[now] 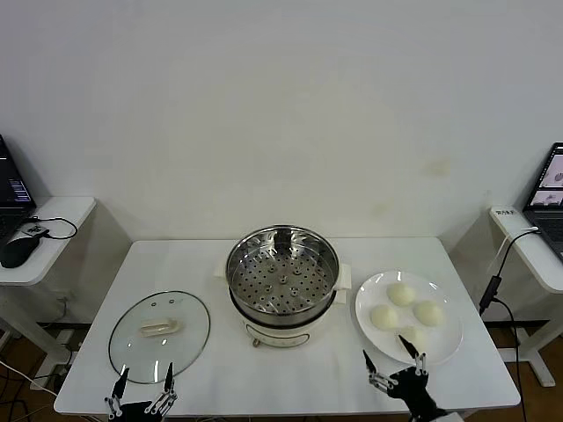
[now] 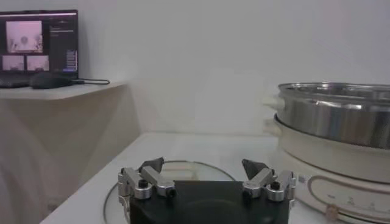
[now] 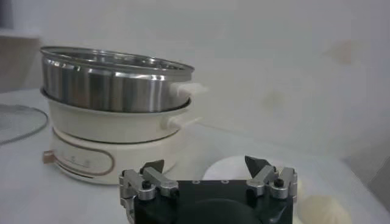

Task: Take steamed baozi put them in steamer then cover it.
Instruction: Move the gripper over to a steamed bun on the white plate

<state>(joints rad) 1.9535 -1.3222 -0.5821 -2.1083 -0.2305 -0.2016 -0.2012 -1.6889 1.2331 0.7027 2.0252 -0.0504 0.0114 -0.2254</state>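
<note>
A white rectangular table [image 1: 176,264] stands against a pale wall. Four smooth cream-white round baozi [image 1: 401,294] lie on a white plate [image 1: 369,299] right of the shiny steel steamer [image 1: 282,272]; left gripper [image 1: 141,385] and right gripper [image 1: 393,358] wait at the near edge with fingers spread apart.

Cream-white baozi [image 1: 401,294], white plate [image 1: 450,341], shiny perforated steamer [image 1: 282,272]

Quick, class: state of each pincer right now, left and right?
Left pincer: open, holding nothing, at the near table edge by the cover.
Right pincer: open, holding nothing, at the near rim of the plate of baozi.
</note>
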